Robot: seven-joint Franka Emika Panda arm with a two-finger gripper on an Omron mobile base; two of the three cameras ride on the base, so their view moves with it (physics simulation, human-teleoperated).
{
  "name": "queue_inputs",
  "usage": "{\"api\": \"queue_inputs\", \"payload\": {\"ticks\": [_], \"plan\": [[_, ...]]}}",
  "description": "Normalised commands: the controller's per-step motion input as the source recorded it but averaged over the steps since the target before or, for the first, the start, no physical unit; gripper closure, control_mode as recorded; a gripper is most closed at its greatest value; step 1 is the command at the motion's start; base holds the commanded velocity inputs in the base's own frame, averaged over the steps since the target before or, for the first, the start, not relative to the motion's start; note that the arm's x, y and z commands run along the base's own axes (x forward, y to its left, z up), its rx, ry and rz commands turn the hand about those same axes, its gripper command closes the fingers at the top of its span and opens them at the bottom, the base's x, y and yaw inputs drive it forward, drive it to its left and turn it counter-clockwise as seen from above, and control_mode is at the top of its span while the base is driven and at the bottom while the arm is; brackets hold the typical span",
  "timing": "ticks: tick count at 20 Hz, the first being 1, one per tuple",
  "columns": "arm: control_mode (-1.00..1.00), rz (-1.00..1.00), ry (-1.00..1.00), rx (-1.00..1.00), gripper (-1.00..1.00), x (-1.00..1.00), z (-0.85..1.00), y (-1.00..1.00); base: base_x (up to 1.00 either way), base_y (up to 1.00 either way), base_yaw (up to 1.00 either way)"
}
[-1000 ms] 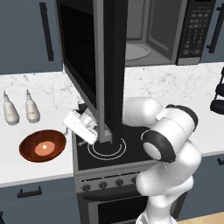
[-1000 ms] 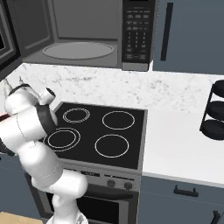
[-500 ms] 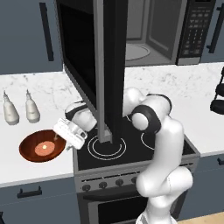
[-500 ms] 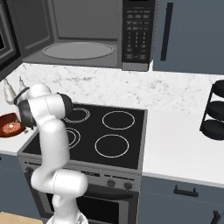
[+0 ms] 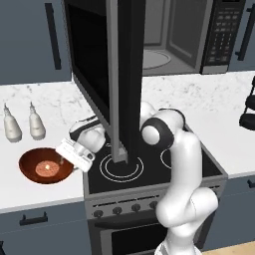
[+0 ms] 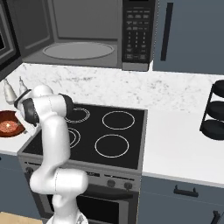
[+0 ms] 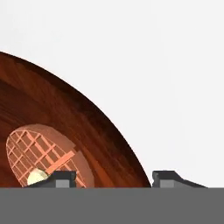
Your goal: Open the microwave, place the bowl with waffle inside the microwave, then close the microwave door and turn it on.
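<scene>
Swinging left off the stove, the arm has carried its hand out over the bowl during the last second, and the fingers, which stood wide, have begun to draw in. From where I stand the microwave (image 6: 87, 35) hangs open above the stove (image 6: 103, 135), its door (image 5: 107, 64) swung fully out toward the room, so the first step looks done; the grey cavity and round turntable (image 6: 78, 50) sit bare and waiting. On the white table (image 5: 35, 191) to the left of the stove rests the bowl (image 5: 46, 166), not yet lifted, with two small bottles (image 5: 22, 124) standing just behind it. The waffle (image 5: 46, 169) lies flat in the middle of the bowl. The gripper (image 5: 74, 154) hangs right at the bowl's near-right rim; in the hand view one of the fingers (image 7: 59, 178) sits over the inside by the waffle and the other outside the rim, straddling it with a gap left, so I judge them part-way closed and not yet clamped. Left to do, by my reckoning: pinch the rim, raise the bowl, carry it round the door into the cavity, shut the door and press the keypad (image 6: 136, 30).
</scene>
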Motion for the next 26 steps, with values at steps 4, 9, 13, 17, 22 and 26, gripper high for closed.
{"api": "queue_inputs", "payload": {"ticks": [4, 9, 13, 17, 22, 26], "plan": [[-1.0, 0.0, -0.06, 0.01, 1.0, -0.13, 0.01, -0.17, 0.0, 0.0, 0.0], [-1.0, 0.01, -0.1, 0.1, 1.0, -0.41, 0.52, -0.61, 0.0, 0.0, 0.0], [-1.0, 0.06, -0.13, 0.07, 1.0, -0.72, 0.87, -1.0, 0.0, 0.0, 0.0], [-1.0, 0.08, -0.27, 0.03, 1.0, -0.72, 1.0, -1.0, 0.0, 0.0, 0.0], [-1.0, 0.04, -0.23, 0.0, 1.0, -0.48, 0.98, -1.0, 0.0, 0.0, 0.0], [-1.0, 0.0, -0.15, 0.02, 1.0, -0.37, 0.99, -1.0, 0.0, 0.0, 0.0]]}}
